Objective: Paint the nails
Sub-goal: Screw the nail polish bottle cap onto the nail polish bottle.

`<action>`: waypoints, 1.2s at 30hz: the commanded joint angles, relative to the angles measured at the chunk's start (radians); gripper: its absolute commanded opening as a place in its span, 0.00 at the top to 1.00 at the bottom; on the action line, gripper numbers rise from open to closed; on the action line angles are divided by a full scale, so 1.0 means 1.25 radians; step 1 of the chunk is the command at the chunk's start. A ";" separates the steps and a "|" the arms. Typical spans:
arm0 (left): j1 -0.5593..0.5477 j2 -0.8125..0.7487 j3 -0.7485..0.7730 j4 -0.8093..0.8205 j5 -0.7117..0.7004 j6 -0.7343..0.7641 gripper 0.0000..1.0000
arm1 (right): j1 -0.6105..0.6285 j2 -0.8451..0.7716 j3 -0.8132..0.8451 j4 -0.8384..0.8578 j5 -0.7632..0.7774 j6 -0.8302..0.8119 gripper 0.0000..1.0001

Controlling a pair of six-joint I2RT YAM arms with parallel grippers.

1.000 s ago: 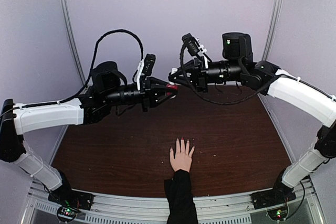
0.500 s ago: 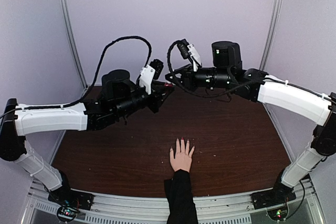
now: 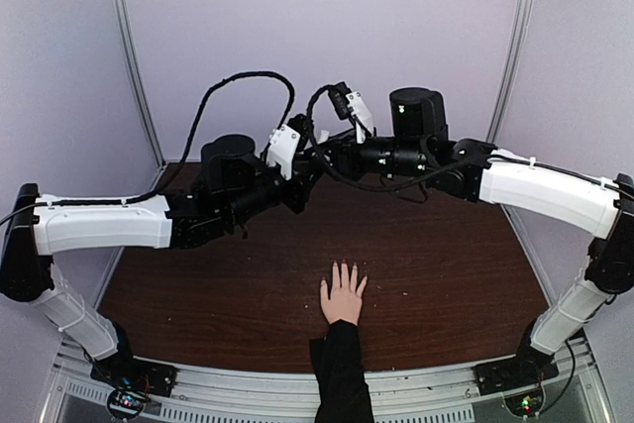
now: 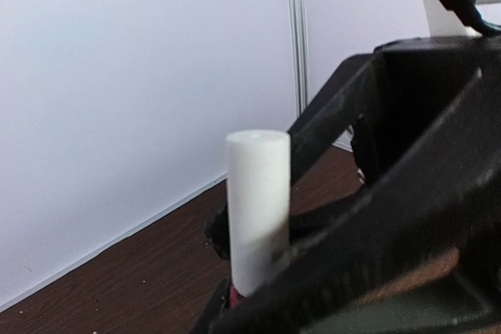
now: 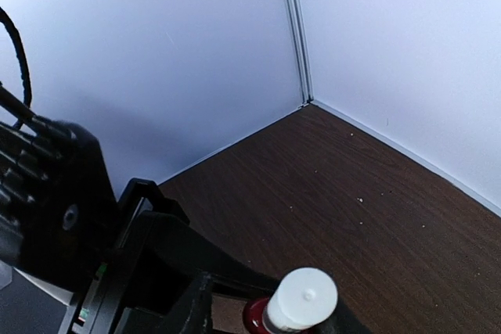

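Note:
A pale hand [image 3: 343,301] with a black sleeve lies flat on the brown table near the front; its nails [image 3: 344,266] are too small to judge their colour. My left gripper [image 3: 309,163] is raised at mid-table and shut on a small red bottle [image 4: 232,296] with a white cap [image 4: 258,209]. My right gripper [image 3: 325,152] meets it head-on. In the right wrist view, the cap [image 5: 301,300] and bottle [image 5: 257,314] sit between the right gripper's [image 5: 274,318] jaws. One finger [image 5: 196,307] stands apart from the cap. The bottle is hidden in the top view.
Both arms hang high above the table [image 3: 446,245], far back from the hand. White walls close the back and sides, with a corner post [image 5: 296,44]. Black cables [image 3: 238,81] loop above both wrists.
The left gripper carried the bottle down and tilted back. The right gripper moved left toward it until the cap sat between its jaws. The hand has not moved.

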 commanded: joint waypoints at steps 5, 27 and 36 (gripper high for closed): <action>0.007 -0.049 0.010 0.002 0.126 0.020 1.00 | 0.007 -0.099 -0.046 -0.004 -0.012 -0.031 0.40; 0.046 -0.074 0.024 0.003 0.688 -0.021 1.00 | -0.039 -0.211 -0.076 -0.090 -0.442 -0.198 0.48; 0.047 -0.064 0.029 0.021 0.757 -0.036 1.00 | -0.039 -0.191 -0.062 -0.086 -0.494 -0.193 0.74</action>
